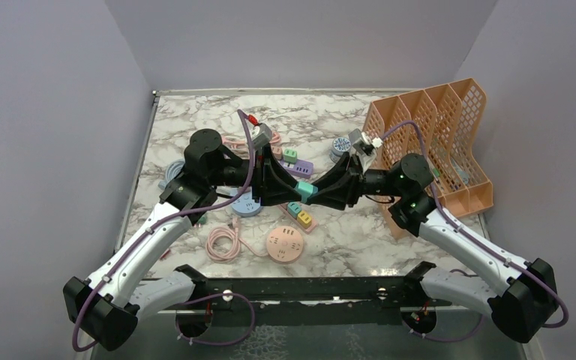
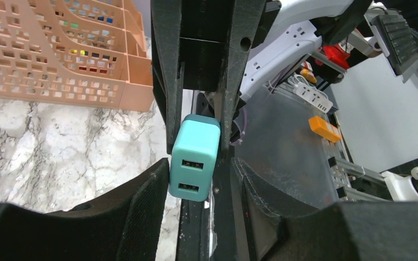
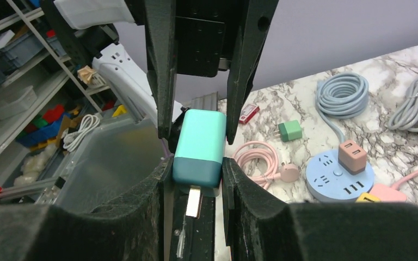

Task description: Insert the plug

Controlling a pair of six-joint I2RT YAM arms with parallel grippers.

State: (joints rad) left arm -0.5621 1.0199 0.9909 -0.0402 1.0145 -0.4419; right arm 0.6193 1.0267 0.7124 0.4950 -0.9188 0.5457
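Right gripper (image 3: 196, 169) pinches teal plug (image 3: 200, 147) by both flanks, aloft over marble table (image 1: 345, 232). Left gripper (image 2: 201, 173) set narrowly about the same plug, one finger (image 2: 147, 201) touching; firm grip cannot be told.

teal two-tone plug (image 3: 198, 147), white-grey marbled table (image 1: 345, 232), orange rack (image 1: 435, 142), pink socket (image 1: 285, 244), blue socket (image 3: 326, 174), green adapter (image 3: 290, 131), pink cable (image 1: 216, 247), lilac walls (image 1: 45, 112)

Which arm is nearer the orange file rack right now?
Right. The right arm sits just beside the orange file rack, at its left side. The left arm is farther left, its claw meeting the right claw at the teal charger.
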